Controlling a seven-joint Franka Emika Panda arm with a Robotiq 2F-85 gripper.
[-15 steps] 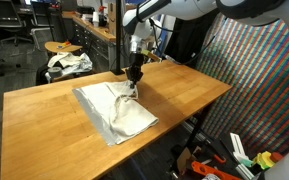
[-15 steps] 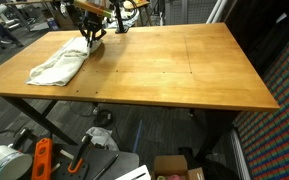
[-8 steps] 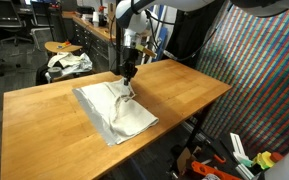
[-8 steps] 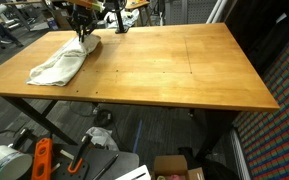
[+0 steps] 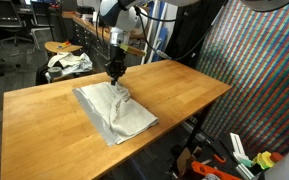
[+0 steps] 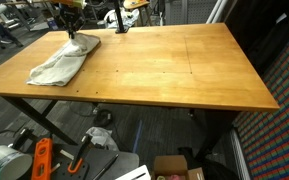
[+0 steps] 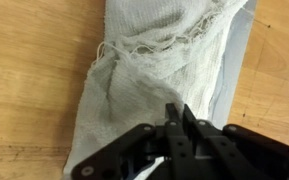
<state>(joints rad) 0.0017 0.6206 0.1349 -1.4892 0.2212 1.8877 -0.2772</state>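
A pale grey-white cloth [image 5: 116,112] lies spread on the wooden table [image 5: 44,120]. In an exterior view it is bunched near the table's far left corner [image 6: 60,62]. My gripper [image 5: 114,73] hangs over the cloth's far edge, and a fold of cloth rises up to it. It also shows in an exterior view [image 6: 70,32]. In the wrist view the black fingers [image 7: 178,116] are pressed together on the cloth [image 7: 149,70], which has a frayed hem. Bare wood shows on both sides of the cloth.
A round stool with a crumpled cloth [image 5: 68,61] stands behind the table. A colourful patterned panel [image 5: 259,80] stands beside the table. Beside the table lie an orange tool [image 6: 41,158] and a cardboard box [image 6: 180,168]. The table edge [image 6: 134,102] is near.
My gripper has moved along the cloth's far edge toward the table's far left side, and the raised fold of cloth has followed it.
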